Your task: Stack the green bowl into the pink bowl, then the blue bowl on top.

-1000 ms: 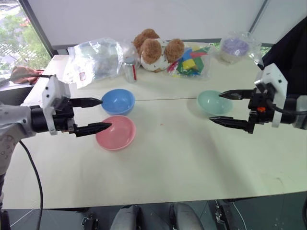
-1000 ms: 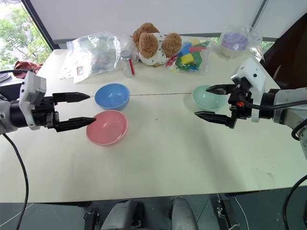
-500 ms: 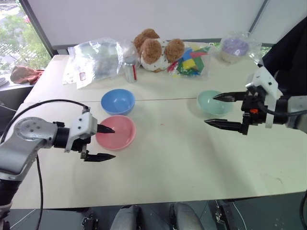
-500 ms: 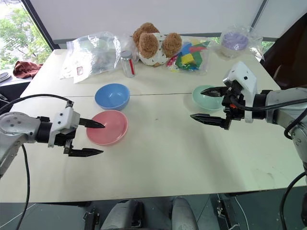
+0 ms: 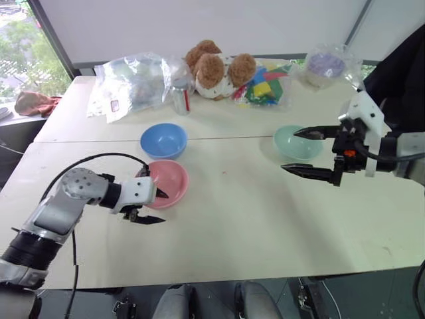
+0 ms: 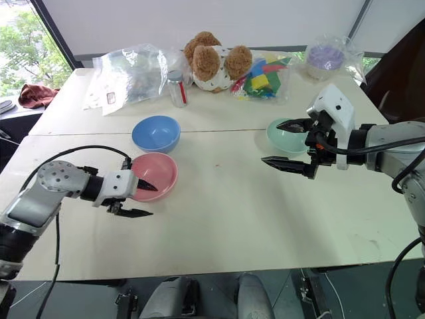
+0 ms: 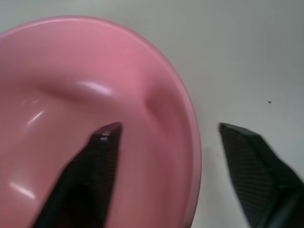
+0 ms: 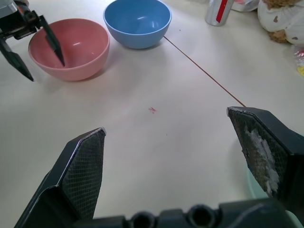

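The pink bowl (image 5: 171, 179) sits on the table at centre left, with the blue bowl (image 5: 163, 139) just behind it. My left gripper (image 5: 161, 207) is low at the pink bowl's near rim. It stands open astride that rim (image 7: 192, 142), one finger inside the bowl and one outside, with a gap still showing. The green bowl (image 5: 299, 146) stands at the right, partly behind my right gripper (image 5: 289, 150). That gripper hovers wide open beside it, holding nothing.
Along the table's far side lie clear plastic bags (image 5: 133, 83), a small can (image 5: 180, 96), a plush bear (image 5: 216, 70), a bag of coloured blocks (image 5: 265, 83) and a purple bowl in clear plastic (image 5: 324, 66). A seam (image 5: 226, 138) crosses the tabletop.
My left gripper has dropped from above the table to the pink bowl's rim, turned, and its fingers have come closer together. The right gripper has shifted a little to the left.
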